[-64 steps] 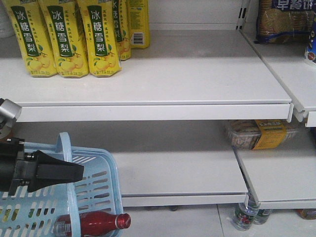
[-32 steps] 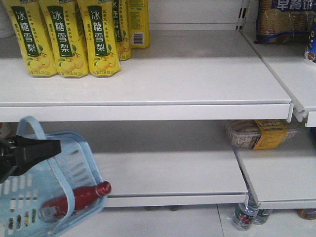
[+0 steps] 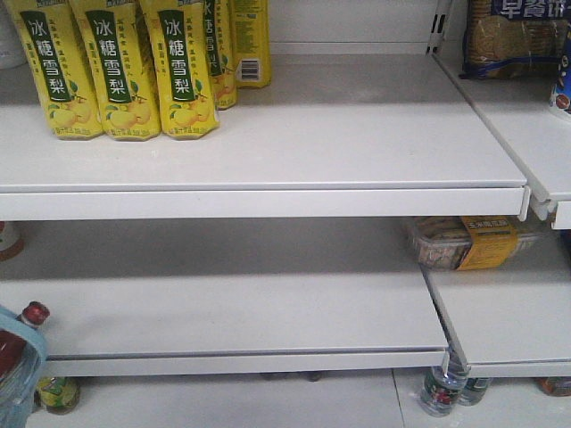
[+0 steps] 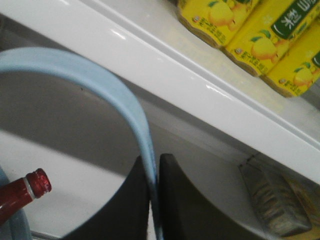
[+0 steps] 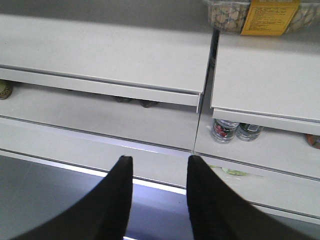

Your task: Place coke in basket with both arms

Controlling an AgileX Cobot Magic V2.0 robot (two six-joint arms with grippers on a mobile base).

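Note:
The red coke (image 3: 20, 337) pokes its red cap up at the far left edge of the front view, lying inside the light blue basket (image 3: 20, 388), of which only a corner shows. In the left wrist view the coke neck (image 4: 22, 192) appears at lower left under the basket's thin blue loop handle (image 4: 95, 80). My left gripper (image 4: 154, 161) is shut on that handle, which runs between the two black fingertips. My right gripper (image 5: 157, 160) is open with nothing between its fingers, hovering over the low white shelves; neither gripper shows in the front view.
Yellow pear-drink bottles (image 3: 116, 67) stand on the upper shelf (image 3: 294, 178). A clear snack box with a yellow label (image 3: 473, 242) lies on the lower right shelf. Small bottles (image 3: 443, 388) stand on the lowest white shelf; a biscuit pack (image 3: 513, 36) sits at top right.
The basket with the coke in it and the left gripper holding its handle have moved left and are almost out of the front view.

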